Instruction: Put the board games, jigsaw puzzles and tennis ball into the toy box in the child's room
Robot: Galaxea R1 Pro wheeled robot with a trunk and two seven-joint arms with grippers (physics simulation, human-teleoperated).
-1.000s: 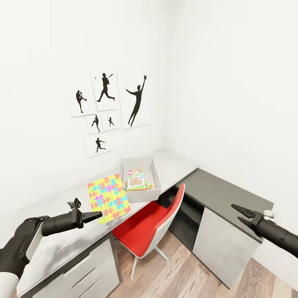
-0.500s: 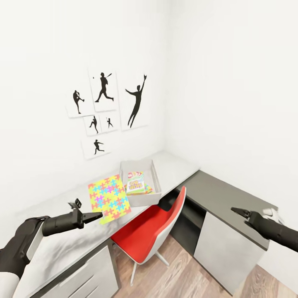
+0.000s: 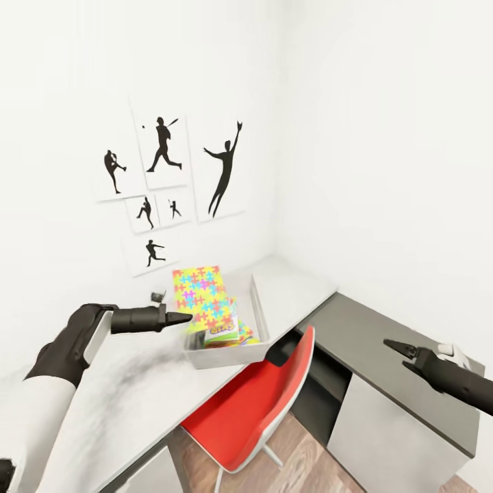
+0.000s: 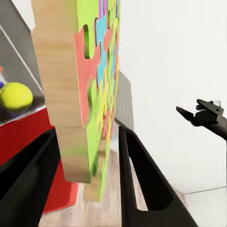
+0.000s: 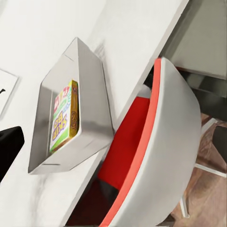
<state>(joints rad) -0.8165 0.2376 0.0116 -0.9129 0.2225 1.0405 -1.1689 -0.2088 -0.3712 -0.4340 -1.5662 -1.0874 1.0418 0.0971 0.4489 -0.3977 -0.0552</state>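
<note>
While gripped upright, jigsaw puzzle (image 3: 200,296), long axis vertical

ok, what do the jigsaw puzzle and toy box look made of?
Jigsaw puzzle: looks like wood, with a bare tan grain back and edges and a matte multicoloured printed face. Toy box: smooth pale grey walls, thin and flat; could be painted wood or plastic, can't tell.

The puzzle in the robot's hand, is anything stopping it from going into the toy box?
Nothing visible blocks it. The left gripper holds the jigsaw puzzle tilted up over the toy box, which has no lid. A board game already lies inside, so the puzzle would likely land on top of it.
</note>
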